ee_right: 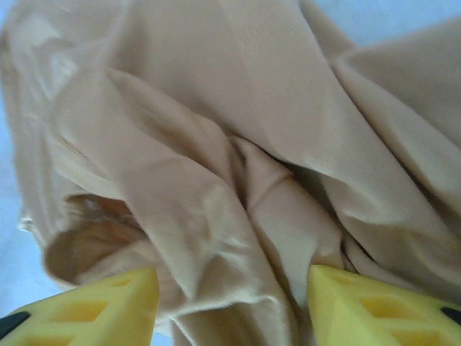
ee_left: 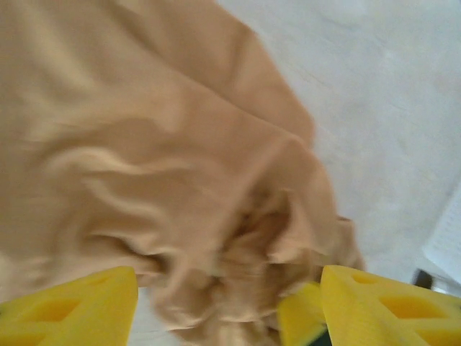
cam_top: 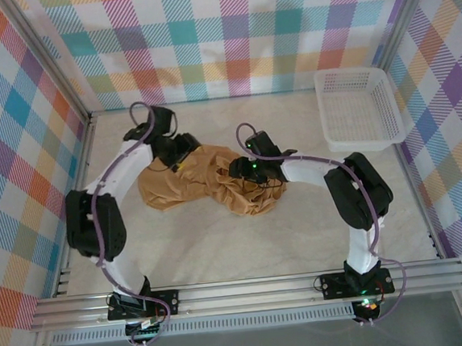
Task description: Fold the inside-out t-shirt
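Table [cam_top: 302, 240]: pale top, plaid walls all round.
T-shirt [cam_top: 204, 183]: tan, crumpled heap mid-table, between both arms.
Left gripper [ee_left: 227, 277]: yellow fingers spread apart, loose bunched cloth well below them.
Right gripper [ee_right: 234, 275]: spread apart too, over the folds.
Basket [cam_top: 347, 71]: white mesh, far-right corner, well apart.

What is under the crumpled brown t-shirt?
The pale table shows all around the t-shirt, so it lies on that. Anything beneath its bunched folds is covered and cannot be seen.

- Your inside-out t-shirt [cam_top: 208, 183] is tan, mustard-brown cloth.
- You see it crumpled in a wrinkled heap, unfolded.
- It lies at the centre of the top view.
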You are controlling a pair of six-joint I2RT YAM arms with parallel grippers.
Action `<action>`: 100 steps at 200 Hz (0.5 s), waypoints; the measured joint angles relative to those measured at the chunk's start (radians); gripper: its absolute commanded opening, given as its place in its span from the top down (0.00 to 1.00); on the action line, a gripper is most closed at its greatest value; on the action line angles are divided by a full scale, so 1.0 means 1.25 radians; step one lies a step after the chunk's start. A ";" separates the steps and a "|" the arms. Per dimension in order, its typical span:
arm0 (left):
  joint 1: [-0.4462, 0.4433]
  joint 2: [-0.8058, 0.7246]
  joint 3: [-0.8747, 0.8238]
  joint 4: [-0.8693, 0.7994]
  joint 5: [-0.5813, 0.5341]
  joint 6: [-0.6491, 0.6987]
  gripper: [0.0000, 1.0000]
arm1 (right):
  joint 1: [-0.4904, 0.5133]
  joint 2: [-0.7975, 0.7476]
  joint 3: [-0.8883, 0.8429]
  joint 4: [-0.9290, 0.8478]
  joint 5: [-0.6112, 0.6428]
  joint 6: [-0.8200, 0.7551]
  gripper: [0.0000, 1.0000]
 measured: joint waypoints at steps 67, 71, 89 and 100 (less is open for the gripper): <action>0.197 -0.091 -0.290 -0.014 -0.037 0.070 0.33 | 0.040 -0.025 0.065 -0.153 0.092 -0.065 0.36; 0.197 -0.088 -0.291 -0.013 -0.036 0.074 0.34 | 0.044 -0.034 0.063 -0.161 0.096 -0.071 0.36; 0.199 -0.070 -0.291 -0.006 -0.040 0.088 0.37 | 0.059 -0.070 0.060 -0.193 0.103 -0.102 0.34; 0.203 -0.051 -0.291 0.002 -0.042 0.094 0.38 | 0.067 -0.080 0.060 -0.196 0.105 -0.116 0.34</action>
